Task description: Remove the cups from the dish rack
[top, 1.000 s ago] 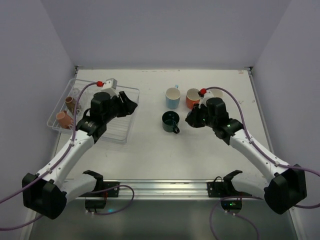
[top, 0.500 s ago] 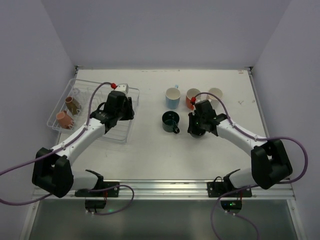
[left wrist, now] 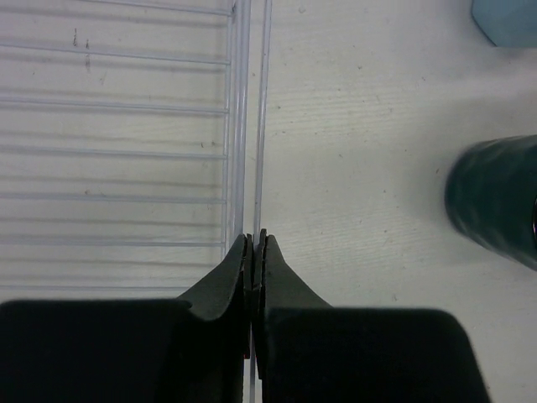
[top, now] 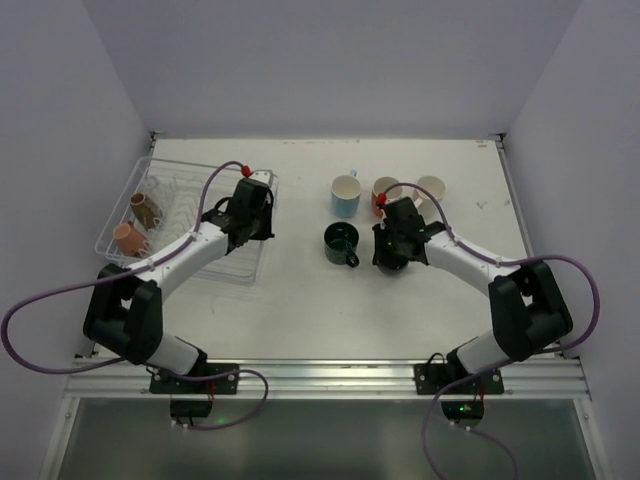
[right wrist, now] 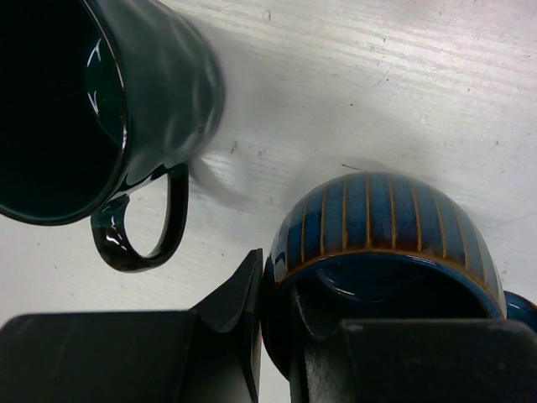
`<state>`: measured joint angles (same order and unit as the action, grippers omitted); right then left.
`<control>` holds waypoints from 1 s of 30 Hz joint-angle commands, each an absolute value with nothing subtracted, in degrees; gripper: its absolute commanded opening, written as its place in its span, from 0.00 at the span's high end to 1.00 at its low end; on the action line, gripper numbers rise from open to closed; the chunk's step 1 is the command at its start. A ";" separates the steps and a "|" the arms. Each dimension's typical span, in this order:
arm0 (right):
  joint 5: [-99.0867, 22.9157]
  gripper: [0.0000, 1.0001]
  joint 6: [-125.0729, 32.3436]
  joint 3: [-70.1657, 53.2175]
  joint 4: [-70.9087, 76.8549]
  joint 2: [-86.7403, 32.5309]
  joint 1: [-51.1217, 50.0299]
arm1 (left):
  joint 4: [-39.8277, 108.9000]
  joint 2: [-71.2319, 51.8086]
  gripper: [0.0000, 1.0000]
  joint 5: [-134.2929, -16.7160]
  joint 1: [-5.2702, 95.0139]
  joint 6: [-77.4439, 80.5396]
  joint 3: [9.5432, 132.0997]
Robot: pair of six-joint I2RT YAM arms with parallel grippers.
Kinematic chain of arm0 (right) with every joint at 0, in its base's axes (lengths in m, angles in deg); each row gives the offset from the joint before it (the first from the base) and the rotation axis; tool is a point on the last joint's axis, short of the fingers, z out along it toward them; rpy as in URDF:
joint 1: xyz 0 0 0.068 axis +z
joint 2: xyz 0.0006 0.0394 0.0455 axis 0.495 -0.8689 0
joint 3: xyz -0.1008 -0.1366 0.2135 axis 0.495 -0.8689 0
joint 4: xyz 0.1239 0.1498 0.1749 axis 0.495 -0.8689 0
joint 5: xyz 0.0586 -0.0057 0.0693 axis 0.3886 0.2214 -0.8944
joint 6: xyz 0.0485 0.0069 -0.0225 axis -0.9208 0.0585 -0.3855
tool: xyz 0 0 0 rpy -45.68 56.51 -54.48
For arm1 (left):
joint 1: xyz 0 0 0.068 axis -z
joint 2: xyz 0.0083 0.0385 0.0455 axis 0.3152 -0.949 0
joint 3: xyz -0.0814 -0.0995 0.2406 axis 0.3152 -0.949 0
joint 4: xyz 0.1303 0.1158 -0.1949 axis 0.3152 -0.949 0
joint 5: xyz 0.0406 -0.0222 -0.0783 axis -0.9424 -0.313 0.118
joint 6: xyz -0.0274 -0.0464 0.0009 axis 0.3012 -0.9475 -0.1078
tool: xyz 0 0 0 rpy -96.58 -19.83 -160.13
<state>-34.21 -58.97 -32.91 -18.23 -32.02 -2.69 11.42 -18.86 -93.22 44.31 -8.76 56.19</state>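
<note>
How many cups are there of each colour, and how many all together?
Light blue cup: 1
Orange cup: 1
White cup: 1
Dark teal mug: 1
Striped dark blue cup: 1
Pink cup: 1
Brown cup: 1
Clear glass: 1, faint and hard to see
Total: 8

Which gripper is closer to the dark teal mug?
Right. The right gripper, holding a striped blue cup, sits just beside the dark teal mug; the left gripper is at the dish rack's rim.
</note>
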 commanded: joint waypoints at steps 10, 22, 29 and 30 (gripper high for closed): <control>-31.33 0.90 -58.27 -26.28 -14.71 -36.89 -2.52 | 19.16 -23.95 1.00 -90.10 44.30 -13.15 61.84; -30.53 0.50 -58.62 -26.45 -12.87 -37.00 -2.52 | 24.16 -26.68 1.00 -88.16 44.30 -20.62 63.69; -32.11 0.27 -59.15 -29.70 -11.81 -30.32 -2.52 | 24.61 -27.74 0.69 -88.60 44.30 -21.77 65.53; -32.29 0.26 -59.24 -30.14 -11.64 -28.31 -2.51 | 24.09 -27.12 0.60 -89.90 44.30 -21.33 65.89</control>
